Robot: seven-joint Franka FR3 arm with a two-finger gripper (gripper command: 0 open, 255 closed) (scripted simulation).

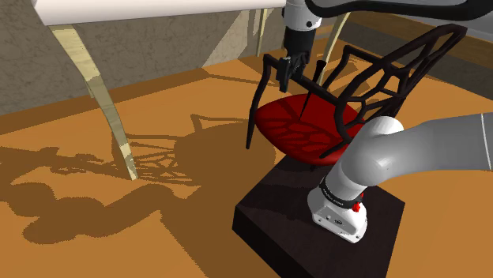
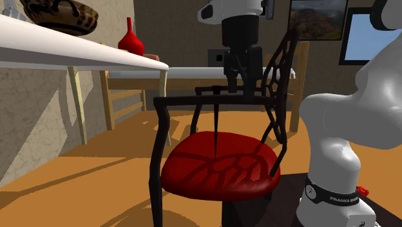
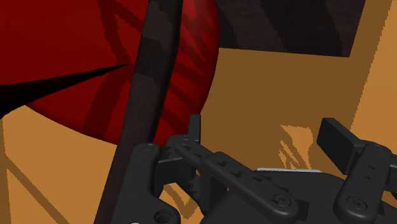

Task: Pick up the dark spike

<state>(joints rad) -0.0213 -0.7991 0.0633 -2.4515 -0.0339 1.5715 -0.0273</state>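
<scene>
Your dark spike (image 2: 216, 132) is a thin, near-black needle. It is wider at the top, tapers to a fine point, and stands almost upright with its tip on the red seat (image 2: 248, 174) of a black chair (image 2: 283, 97) that has a web-patterned back. In the second exterior view, the spike's upper end meets the chair's dark rail (image 2: 187, 98).

The jaws hang just above that rail, a little to the second exterior view's right of the spike. They are released and spread apart. In the wrist view the orange-brown floor (image 3: 254, 83) shows between them, and the spike lies off to one side beyond the rail, so nothing is grasped.

The chair stands beside the dark stand (image 1: 269, 213).
</scene>
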